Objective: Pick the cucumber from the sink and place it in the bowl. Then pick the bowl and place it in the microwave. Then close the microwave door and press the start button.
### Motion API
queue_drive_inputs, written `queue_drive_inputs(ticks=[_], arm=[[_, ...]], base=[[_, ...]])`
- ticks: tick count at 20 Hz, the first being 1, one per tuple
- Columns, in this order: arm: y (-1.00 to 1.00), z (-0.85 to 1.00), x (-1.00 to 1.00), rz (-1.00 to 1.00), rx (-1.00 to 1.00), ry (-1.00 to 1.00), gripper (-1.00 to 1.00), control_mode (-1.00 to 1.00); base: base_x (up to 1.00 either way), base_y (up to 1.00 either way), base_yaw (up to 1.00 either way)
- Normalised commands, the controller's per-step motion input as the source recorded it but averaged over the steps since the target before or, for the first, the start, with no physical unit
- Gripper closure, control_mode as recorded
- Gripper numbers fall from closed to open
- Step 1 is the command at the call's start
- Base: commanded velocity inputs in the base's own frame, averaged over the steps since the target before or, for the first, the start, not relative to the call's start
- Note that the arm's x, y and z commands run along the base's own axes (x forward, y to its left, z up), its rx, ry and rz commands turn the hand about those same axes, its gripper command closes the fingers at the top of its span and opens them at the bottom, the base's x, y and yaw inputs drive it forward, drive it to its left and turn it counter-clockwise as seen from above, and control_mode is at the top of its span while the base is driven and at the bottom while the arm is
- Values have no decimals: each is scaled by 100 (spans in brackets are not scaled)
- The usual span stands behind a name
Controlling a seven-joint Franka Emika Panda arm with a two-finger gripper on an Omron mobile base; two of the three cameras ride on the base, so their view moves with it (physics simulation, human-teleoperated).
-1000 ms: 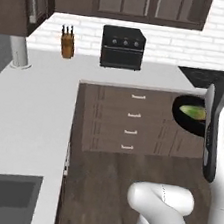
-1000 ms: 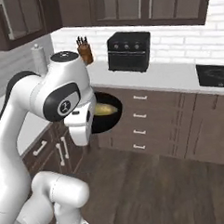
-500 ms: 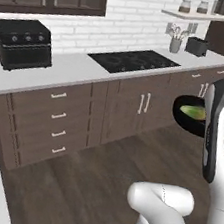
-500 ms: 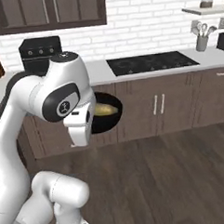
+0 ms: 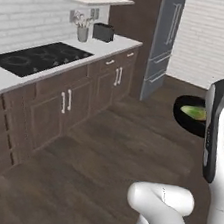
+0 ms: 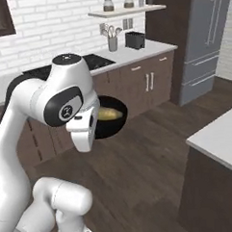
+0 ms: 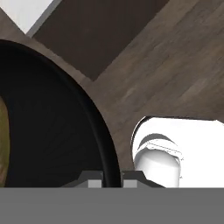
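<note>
While the white arm stands bent on the right of the left base view, the bowl point(image 5: 190, 115) hangs level above the wood floor point(image 5: 113, 154), the cucumber point(image 5: 195, 112) lying crosswise inside. From the right base view, the bowl point(image 6: 110, 122) sits beyond the arm's elbow, cucumber point(image 6: 109, 113) flat across it. Seen from the hand, the gripper point(image 7: 112, 178) is clamped on the bowl's rim point(image 7: 103, 135).

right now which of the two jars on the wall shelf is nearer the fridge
The right-hand jar: it stands closer to the grey fridge than the jar beside it.
</note>
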Motion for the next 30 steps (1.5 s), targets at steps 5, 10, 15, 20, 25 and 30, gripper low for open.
queue_drive_inputs(ticks=[5, 10, 15, 20, 25, 30], arm=[[0, 0, 0, 0, 0, 0, 100, 100], [0, 0, 0, 0, 0, 0, 100, 100], [0, 0, 0, 0, 0, 0, 100, 100], [0, 0, 0, 0, 0, 0, 100, 100], [0, 0, 0, 0, 0, 0, 100, 100], [0, 0, 0, 0, 0, 0, 100, 100]], base=[[15, -40, -68], [15, -44, -68], [19, -35, -68], [29, -32, -68], [44, -25, -68], [54, -20, -68]])
